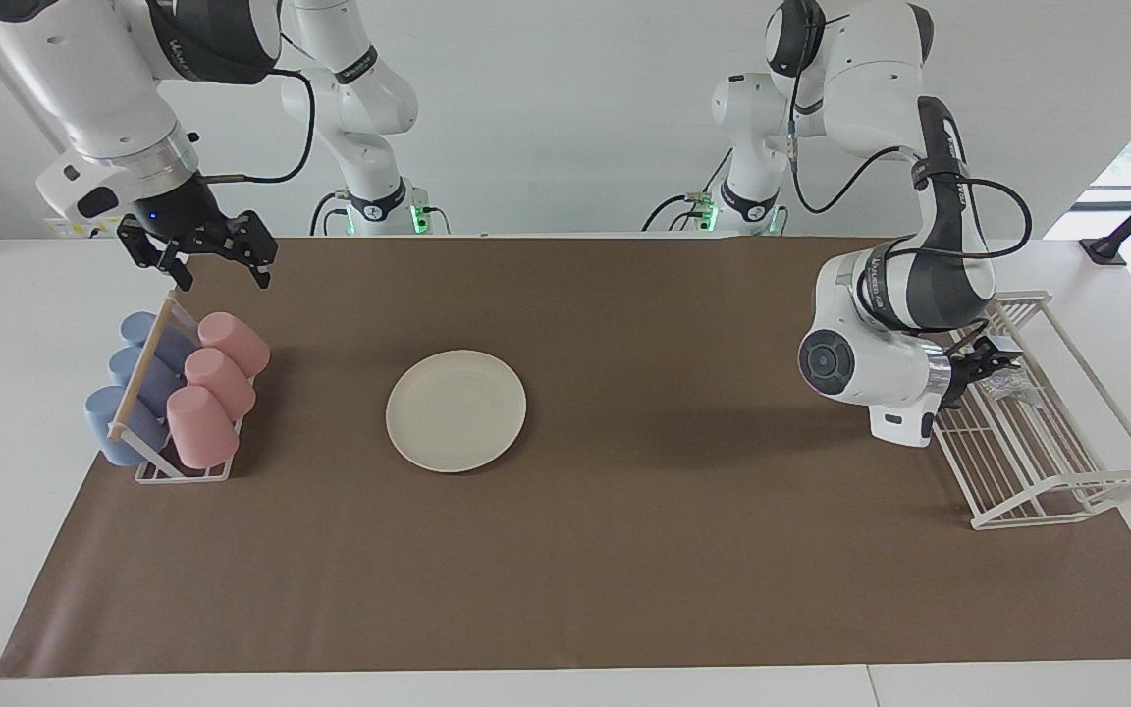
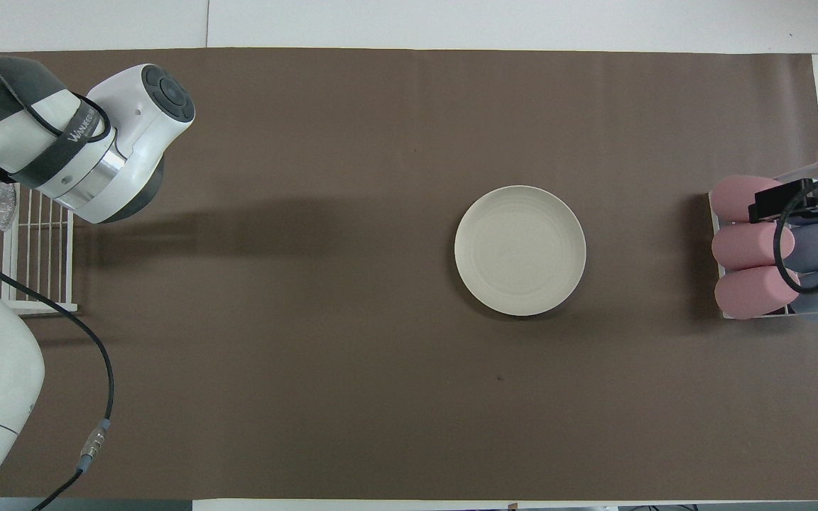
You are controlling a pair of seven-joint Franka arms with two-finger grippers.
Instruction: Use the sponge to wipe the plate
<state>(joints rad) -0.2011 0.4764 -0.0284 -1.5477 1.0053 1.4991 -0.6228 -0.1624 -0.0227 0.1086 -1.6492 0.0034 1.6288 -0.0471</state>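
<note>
Left pincer (image 1: 993,365) spread open over the wire rack (image 1: 1047,442), sponge (image 1: 1005,385) loose just under its tips; it may snag. Right pincer (image 1: 217,263) open, empty.

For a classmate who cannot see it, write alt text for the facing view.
A cream plate lies on brown paper mid-table. The left end effector, open, is at the white wire rack by the silvery sponge. The right end effector, open, hangs near the rack of pink and blue cups.
</note>
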